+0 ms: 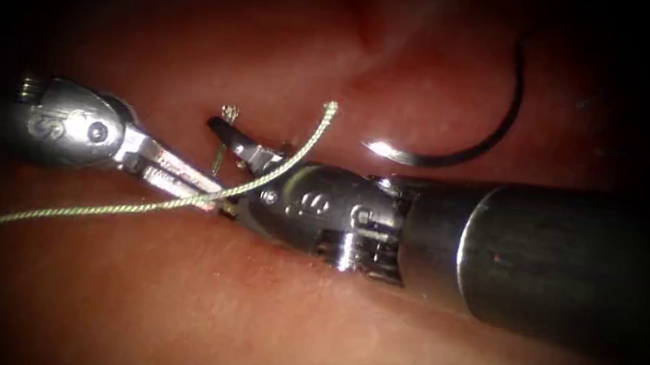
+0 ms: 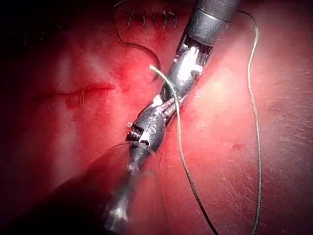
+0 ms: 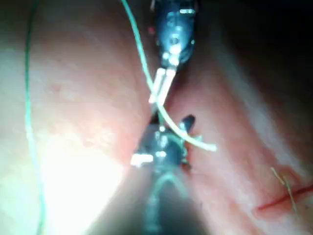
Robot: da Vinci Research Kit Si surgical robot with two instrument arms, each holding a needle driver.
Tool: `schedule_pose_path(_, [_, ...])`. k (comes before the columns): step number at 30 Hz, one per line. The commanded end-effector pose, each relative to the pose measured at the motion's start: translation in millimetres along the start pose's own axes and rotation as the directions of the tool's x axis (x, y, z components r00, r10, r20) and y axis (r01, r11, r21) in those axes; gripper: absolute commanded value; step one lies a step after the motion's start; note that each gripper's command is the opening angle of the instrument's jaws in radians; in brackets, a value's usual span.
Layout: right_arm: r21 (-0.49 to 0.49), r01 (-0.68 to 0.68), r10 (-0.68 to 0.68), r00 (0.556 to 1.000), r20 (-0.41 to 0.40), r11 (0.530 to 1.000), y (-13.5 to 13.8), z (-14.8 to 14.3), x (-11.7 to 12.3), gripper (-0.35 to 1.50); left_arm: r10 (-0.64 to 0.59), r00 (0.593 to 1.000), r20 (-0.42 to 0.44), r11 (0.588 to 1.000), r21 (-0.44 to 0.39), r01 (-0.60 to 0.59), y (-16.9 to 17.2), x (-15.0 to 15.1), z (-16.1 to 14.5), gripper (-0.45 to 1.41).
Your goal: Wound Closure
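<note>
The curved needle [image 1: 492,137] lies loose on the tissue [image 1: 256,324], up and to the right of both tools, and neither tool holds it. The green thread [image 1: 87,210] runs in from the left, crosses the tool tips and ends free [image 1: 329,109]. My left tool [image 1: 209,192] is shut on the thread near its tip. My right tool [image 1: 220,164] meets it tip to tip, jaws open around the thread and holding nothing. A short thread stub with a knot [image 1: 229,113] stands just behind the jaws. In the wrist views the left tool [image 3: 161,88] and right tool [image 2: 188,68] touch noses.
Finished stitches [image 2: 151,18] sit beyond the right tool's shaft [image 1: 566,264]. An open stretch of the cut [image 2: 83,90] shows red fluid. A long loop of thread [image 2: 254,122] trails over the tissue.
</note>
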Motion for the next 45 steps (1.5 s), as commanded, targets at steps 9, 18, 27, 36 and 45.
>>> schedule_pose_path(9, [0.103, 0.009, -0.008, 1.0, -0.014, 0.995, -0.2, 0.0, 0.5, -0.35, 0.0, 1.0, -0.003, 1.0, -0.006, 0.0, -0.2, -0.1, 1.0, -0.45])
schedule_pose_path(18, [0.117, 0.049, -0.045, 0.998, -0.035, 0.992, -0.4, -0.1, 1.4, -0.35, 0.001, 1.0, -0.005, 1.0, -0.009, -0.001, -0.2, -0.1, 1.0, -0.45])
schedule_pose_path(27, [0.04, -0.02, 0.022, 0.998, -0.059, 0.999, -0.8, -3.0, 0.7, 1.48, 0.003, 1.0, -0.008, 1.0, -0.017, -0.003, -0.3, -0.4, 0.1, -0.45])
schedule_pose_path(36, [0.009, -0.032, 0.033, 0.999, -0.043, 0.999, 0.1, -7.5, 0.6, 1.48, 0.001, 1.0, -0.006, 1.0, -0.012, -0.001, -0.5, -0.5, -1.0, -0.45])
schedule_pose_path(45, [-0.008, -0.038, 0.038, 0.999, -0.034, 0.999, 0.4, -5.2, 1.0, 1.48, 0.001, 1.0, -0.005, 1.0, -0.009, -0.001, -0.5, -0.6, -0.8, -0.45])
